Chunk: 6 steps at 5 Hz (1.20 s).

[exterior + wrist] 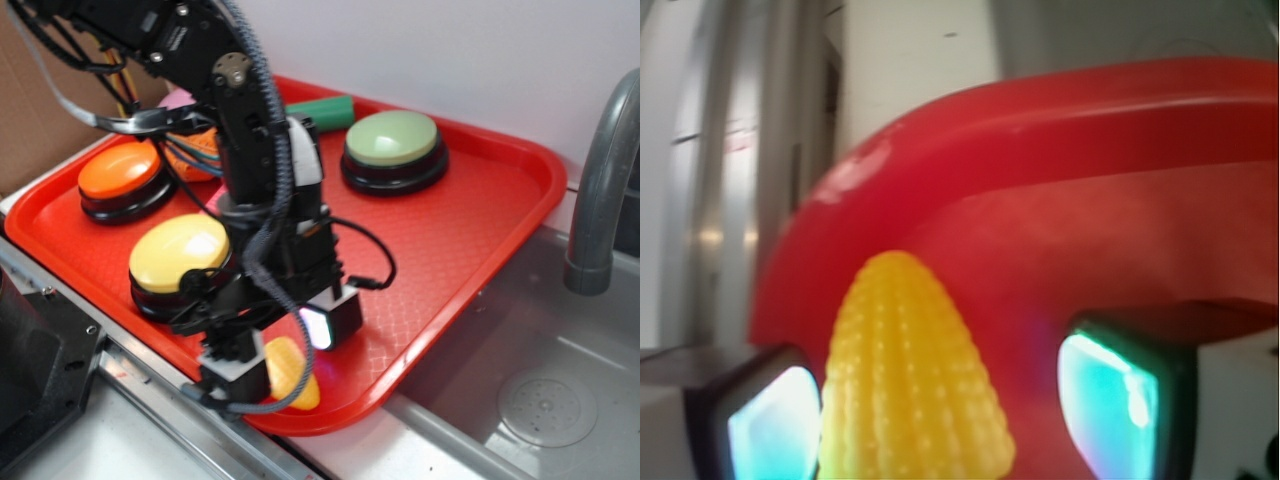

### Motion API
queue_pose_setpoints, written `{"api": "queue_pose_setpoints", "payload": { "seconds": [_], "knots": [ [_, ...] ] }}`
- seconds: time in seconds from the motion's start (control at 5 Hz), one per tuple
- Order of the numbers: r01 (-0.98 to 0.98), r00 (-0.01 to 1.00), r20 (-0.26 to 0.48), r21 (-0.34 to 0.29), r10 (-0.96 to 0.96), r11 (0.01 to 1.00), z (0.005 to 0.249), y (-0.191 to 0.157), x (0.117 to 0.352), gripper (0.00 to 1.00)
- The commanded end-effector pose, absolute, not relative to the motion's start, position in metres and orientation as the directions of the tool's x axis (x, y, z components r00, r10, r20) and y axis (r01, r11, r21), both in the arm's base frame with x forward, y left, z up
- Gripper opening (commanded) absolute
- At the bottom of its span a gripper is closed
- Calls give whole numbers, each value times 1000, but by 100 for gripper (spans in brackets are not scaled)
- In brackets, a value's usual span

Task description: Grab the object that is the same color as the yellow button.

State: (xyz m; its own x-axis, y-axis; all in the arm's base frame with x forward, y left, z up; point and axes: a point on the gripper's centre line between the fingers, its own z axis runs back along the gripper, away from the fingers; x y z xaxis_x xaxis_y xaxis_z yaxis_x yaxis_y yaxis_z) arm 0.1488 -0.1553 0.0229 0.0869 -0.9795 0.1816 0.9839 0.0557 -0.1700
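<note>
Steel sink (540, 400) fills the right side of the exterior view, its grey faucet (600, 190) curving up by the wall. Across its left edge lies a red tray (450, 240), the largest thing that carries anything here. On the tray sit three dome buttons on black bases: a light green button (392, 140) toward the back, an orange button (122, 172) at the left, and the yellow button (180, 252) in front of the orange one. Behind them a green cylinder (325, 112) lies near the tray's back rim.

The black arm (262, 160) reaches down over the tray's front corner, just right of the yellow button. Its end effector (940, 400) is open — the two glowing pads (1110, 405) stand apart, one on each side. Between them lies the yellow corn piece (905, 380) (ridged, cone-shaped), tip pointing toward the tray's rim; it rests on the tray floor, and I cannot tell whether either pad touches it.
</note>
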Motion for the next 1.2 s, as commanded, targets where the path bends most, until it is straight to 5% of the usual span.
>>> {"api": "queue_pose_setpoints", "payload": {
  "seconds": [0.0, 0.2, 0.4, 0.8, 1.0],
  "knots": [
    [981, 152, 202, -149, -968, 123, 30, -154, 156, 100],
    [979, 150, 179, -165, -972, 121, 25, -156, 156, 100],
    [978, 145, 157, -175, -977, 118, 22, -160, 157, 0],
    [971, 181, 115, -177, -977, 159, 23, -164, 160, 0],
    [942, 321, 65, -121, -945, 312, 51, -154, 166, 0]
  ]
}}
